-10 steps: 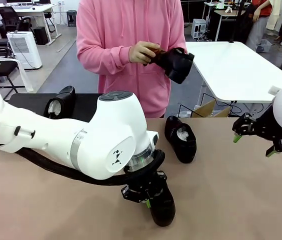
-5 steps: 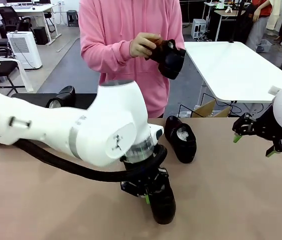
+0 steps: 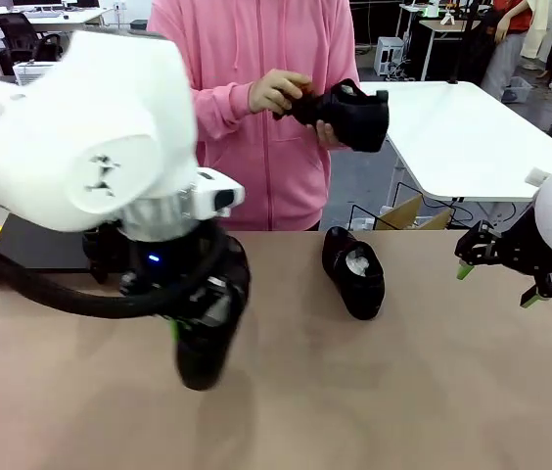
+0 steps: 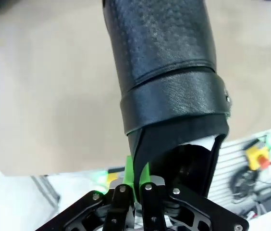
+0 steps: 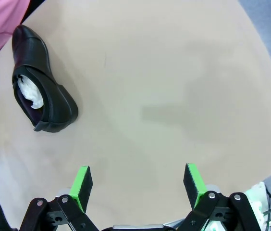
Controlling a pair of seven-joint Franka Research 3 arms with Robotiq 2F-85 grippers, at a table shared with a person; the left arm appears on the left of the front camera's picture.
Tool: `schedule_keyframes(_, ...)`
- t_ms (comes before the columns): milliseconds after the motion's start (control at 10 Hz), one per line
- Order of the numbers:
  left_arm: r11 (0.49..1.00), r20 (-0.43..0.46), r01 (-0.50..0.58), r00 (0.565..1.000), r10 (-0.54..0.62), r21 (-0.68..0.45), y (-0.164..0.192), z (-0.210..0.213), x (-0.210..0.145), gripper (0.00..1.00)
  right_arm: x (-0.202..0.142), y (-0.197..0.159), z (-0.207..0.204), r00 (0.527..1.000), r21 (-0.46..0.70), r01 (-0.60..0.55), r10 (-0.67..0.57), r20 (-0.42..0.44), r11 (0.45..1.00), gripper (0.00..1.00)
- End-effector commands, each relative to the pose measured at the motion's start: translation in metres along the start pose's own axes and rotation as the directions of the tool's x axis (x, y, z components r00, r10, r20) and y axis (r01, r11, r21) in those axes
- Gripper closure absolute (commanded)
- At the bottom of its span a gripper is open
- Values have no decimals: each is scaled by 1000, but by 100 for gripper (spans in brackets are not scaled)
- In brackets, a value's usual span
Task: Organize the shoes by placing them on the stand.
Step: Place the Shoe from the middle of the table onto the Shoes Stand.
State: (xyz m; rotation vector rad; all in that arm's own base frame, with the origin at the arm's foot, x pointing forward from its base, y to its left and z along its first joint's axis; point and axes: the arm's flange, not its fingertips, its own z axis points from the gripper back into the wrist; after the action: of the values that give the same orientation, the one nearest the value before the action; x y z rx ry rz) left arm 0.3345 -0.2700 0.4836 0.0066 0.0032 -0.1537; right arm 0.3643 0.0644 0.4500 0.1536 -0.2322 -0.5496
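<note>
One lifted shoe (image 3: 204, 338) is held clear of the counter (image 3: 433, 392) by the left tool (image 4: 136, 177), whose green pads are pinched fully together on the thin leather edge at the shoe's heel opening, so that the shoe hangs toe-down beneath the wrist. The right tool (image 5: 138, 185) is held above the counter's right side with its jaws spread wide, and nothing is gripped between them. A second shoe (image 3: 354, 270), with pale stuffing inside it, is left lying on the counter near the middle of its far edge, well apart from both tools. A third shoe (image 3: 349, 113) is held in the person's hands (image 3: 278, 93) at chest height across the counter. The stand (image 3: 36, 243) is glimpsed as a flat dark surface at the far left, behind the left arm (image 3: 70, 137); what it carries cannot be told, since most of it is covered by that arm. The task is judged to be around its middle: one shoe is lifted but not yet set down on the stand, one remains to be picked up from the counter, and one remains to be handed over or placed by the person.
</note>
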Motion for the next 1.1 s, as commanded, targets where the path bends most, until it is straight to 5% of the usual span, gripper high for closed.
schedule_keyframes(0, 999, 42, 46, 998, -46, 7, 29, 2, 13, 100, 2, 0, 0, 1000, 18, -13, 13, 0, 1000, 0)
schedule_keyframes(700, 999, 6, 40, 999, -40, 25, 22, -2, 9, 100, 2, 0, 0, 1000, 18, -13, 13, 0, 1000, 0)
schedule_keyframes(1000, 996, 152, -62, 987, 51, 71, 90, -13, 44, 100, 2, 0, 0, 1000, 18, -13, 13, 0, 1000, 0)
